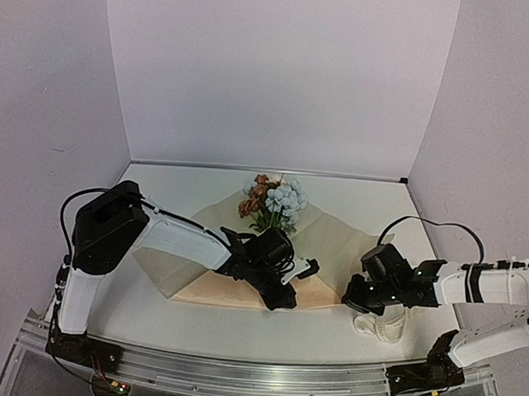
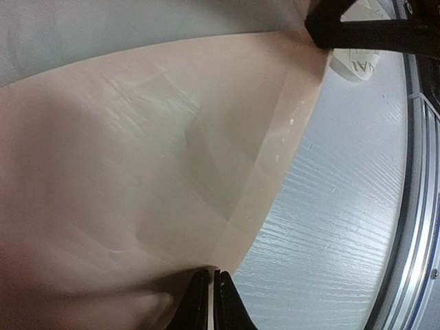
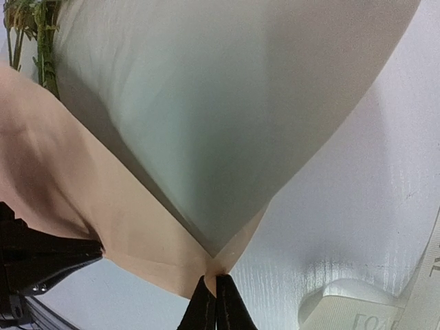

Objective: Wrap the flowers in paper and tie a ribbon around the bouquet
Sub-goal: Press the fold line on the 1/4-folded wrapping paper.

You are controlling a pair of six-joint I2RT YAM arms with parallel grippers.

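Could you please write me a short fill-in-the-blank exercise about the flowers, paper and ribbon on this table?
1. The flowers lie on top of the ___.
2. The right claw is shut on a ___ of the paper.
3. The ribbon lies bunched on the table beside the ___ arm.
4. The left claw pinches the paper's near edge, so its jaws are ___.
Missing words: paper; corner; right; shut.

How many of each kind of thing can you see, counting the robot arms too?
robot arms: 2
sheet of paper: 1
bunch of flowers: 1
ribbon: 1
Total: 5
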